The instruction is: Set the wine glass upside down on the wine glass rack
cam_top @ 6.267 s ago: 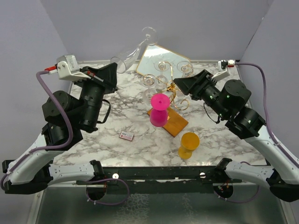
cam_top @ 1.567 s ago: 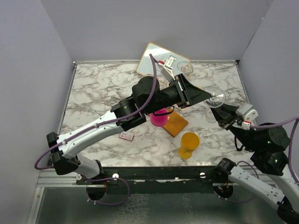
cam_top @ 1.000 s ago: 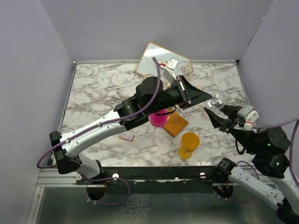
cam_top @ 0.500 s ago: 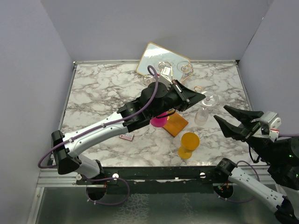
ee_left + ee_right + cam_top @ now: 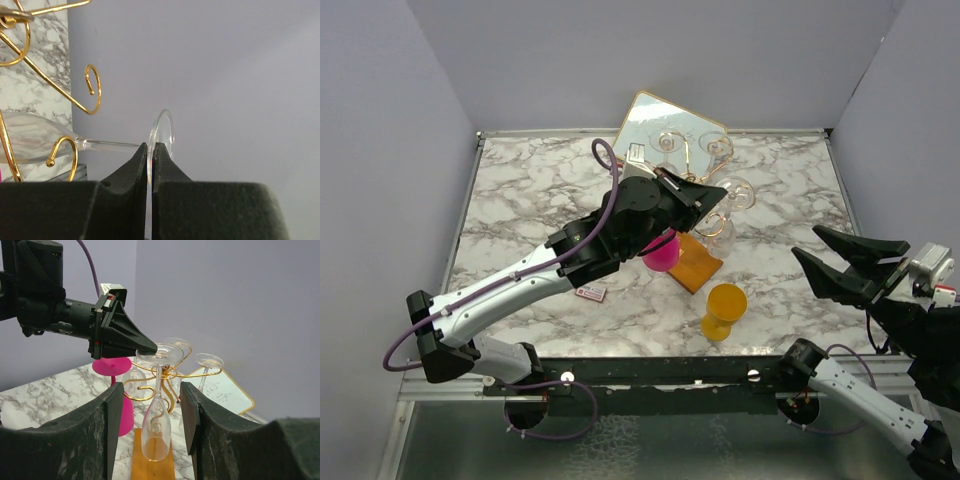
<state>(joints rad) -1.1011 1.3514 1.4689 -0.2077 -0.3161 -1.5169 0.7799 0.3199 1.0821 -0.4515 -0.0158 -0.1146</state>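
My left gripper (image 5: 718,190) is shut on the round foot of a clear wine glass (image 5: 718,236). The glass hangs upside down, its bowl just above the orange-brown wooden base (image 5: 694,264) of the gold wire rack (image 5: 692,205). In the left wrist view the jaws (image 5: 150,146) pinch the foot's rim (image 5: 164,131), and the stem lies beside a curled rack arm (image 5: 61,145); I cannot tell whether it rests on it. My right gripper (image 5: 850,262) is open and empty, well to the right. The right wrist view shows the glass (image 5: 156,432) between my open fingers (image 5: 151,390), far beyond them.
An upturned pink glass (image 5: 660,252) hangs on the rack, and a yellow glass (image 5: 723,308) stands nearer the front. A gold-framed mirror (image 5: 655,118) leans at the back wall. Other clear glasses (image 5: 209,361) hang on the rack. A small card (image 5: 591,293) lies on the marble.
My left gripper has carried the glass leftward to the rack, and the glass now hangs bowl down. My right gripper has drawn away from the glass to the near right, open.
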